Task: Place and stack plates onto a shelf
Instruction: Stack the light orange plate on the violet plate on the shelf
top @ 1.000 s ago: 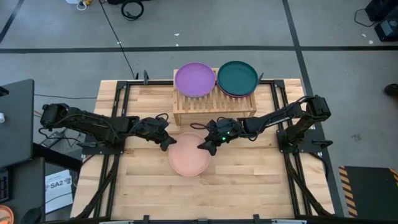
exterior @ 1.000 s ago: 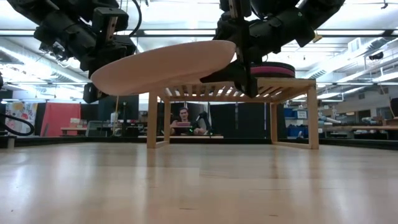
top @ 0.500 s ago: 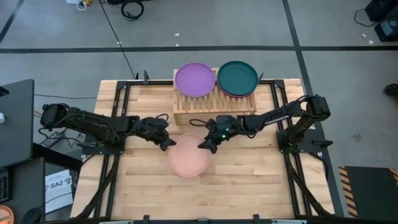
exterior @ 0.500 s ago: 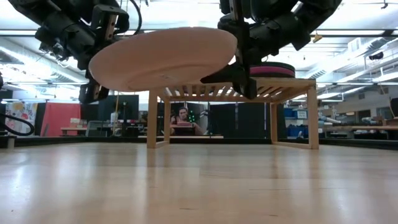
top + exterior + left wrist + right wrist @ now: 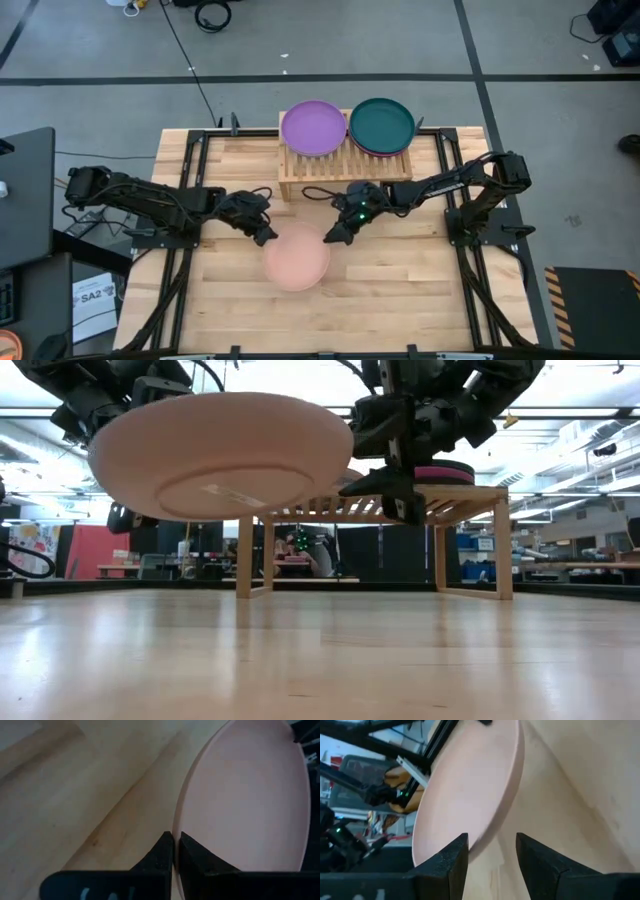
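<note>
One peach plate (image 5: 297,257) hangs above the bench (image 5: 400,300), near side of the shelf (image 5: 345,165), pinched at its left rim by the left tool (image 5: 262,232) for lifting. Right tool (image 5: 335,234) sits part open just beside the right rim, gripping nothing. Purple plate (image 5: 313,127) and teal plate (image 5: 381,124) top the shelf stacks.

plate (image 5: 297,258) before shelf (image 5: 345,172), above table (image 5: 400,290)
</note>
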